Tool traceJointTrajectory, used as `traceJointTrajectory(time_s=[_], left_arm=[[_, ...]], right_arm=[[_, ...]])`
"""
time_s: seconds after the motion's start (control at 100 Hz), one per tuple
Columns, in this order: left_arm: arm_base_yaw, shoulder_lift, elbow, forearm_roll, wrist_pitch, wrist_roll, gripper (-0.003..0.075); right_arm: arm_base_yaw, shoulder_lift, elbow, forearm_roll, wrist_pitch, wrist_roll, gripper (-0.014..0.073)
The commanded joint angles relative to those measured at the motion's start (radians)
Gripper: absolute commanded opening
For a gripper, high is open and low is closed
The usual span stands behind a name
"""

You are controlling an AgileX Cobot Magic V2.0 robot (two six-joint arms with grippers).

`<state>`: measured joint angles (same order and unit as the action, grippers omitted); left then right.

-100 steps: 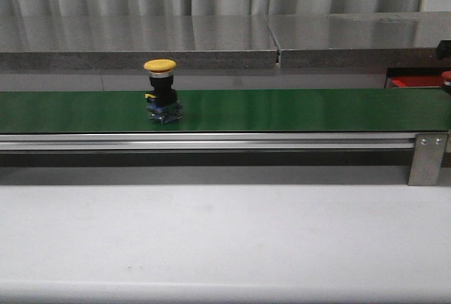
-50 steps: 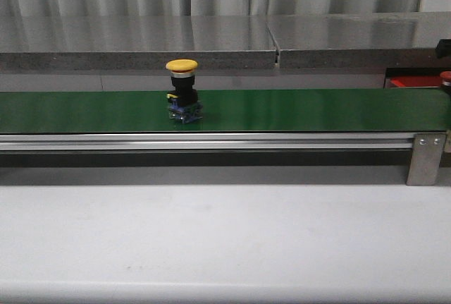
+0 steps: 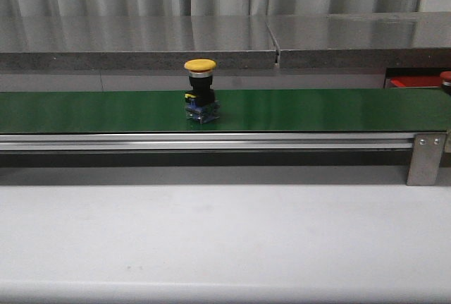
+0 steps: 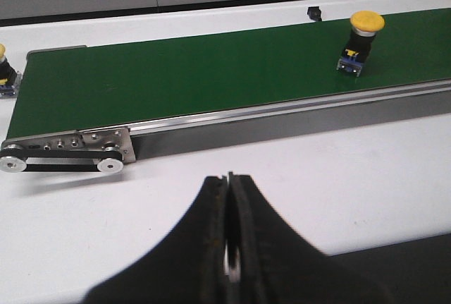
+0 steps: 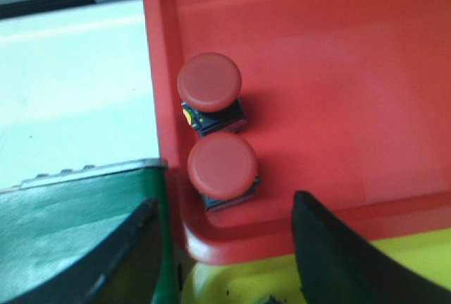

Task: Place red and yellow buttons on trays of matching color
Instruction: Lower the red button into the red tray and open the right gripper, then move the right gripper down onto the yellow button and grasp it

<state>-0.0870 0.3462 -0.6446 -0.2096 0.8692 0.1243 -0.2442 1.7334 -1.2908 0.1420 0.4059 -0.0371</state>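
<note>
A yellow-capped button (image 3: 200, 89) stands upright on the green belt (image 3: 317, 110), a little left of centre; the left wrist view shows the same yellow button (image 4: 363, 36) far from my left gripper (image 4: 228, 178), which is shut on nothing above the white table. My right gripper (image 5: 225, 204) is open over the red tray (image 5: 338, 71), where two red buttons (image 5: 209, 84) (image 5: 222, 166) stand side by side near the tray's corner. A yellow tray (image 5: 282, 276) shows just beside the red one. In the front view only a sliver of the red tray (image 3: 405, 82) is visible at far right.
The belt's metal rail (image 3: 211, 142) and end bracket (image 3: 427, 159) run along the front. Another button (image 4: 5, 75) sits cut off at the belt's roller end. A grey counter (image 3: 141, 39) lies behind the belt. White table (image 3: 225, 240) spreads in front.
The yellow button has travelled to the right along the green belt, staying upright. My right gripper has risen and opened a little wider.
</note>
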Motion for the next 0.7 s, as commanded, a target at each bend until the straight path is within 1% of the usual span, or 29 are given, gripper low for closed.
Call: traceJointTrajectory(time_s=[0.0, 0.17, 0.28, 0.54, 0.61, 0.69], left_arm=[[-0.008, 0.011, -0.026, -0.021, -0.066, -0.007, -0.002], [-0.008, 0.011, -0.026, -0.021, -0.066, -0.007, -0.002], [-0.008, 0.011, -0.026, -0.021, -0.066, -0.007, -0.002], [-0.008, 0.011, -0.026, -0.021, -0.066, -0.007, -0.002], [-0.008, 0.011, -0.026, -0.021, -0.066, -0.007, -0.002], [-0.008, 0.011, -0.026, -0.021, -0.066, -0.007, -0.002]], right_arm=[[-0.002, -0.114, 0.009, -0.005, -0.052, -0.011, 0.0426], [0.005, -0.223, 0.049, -0.005, -0.006, -0.011, 0.0426], [0.019, -0.274, 0.05, -0.005, 0.052, -0.011, 0.0426], [0.119, -0.349, 0.05, -0.009, 0.186, -0.012, 0.0431], [0.151, -0.349, 0.05, -0.009, 0.219, -0.012, 0.0463], [0.189, -0.349, 0.05, -0.011, 0.246, -0.012, 0.0536]])
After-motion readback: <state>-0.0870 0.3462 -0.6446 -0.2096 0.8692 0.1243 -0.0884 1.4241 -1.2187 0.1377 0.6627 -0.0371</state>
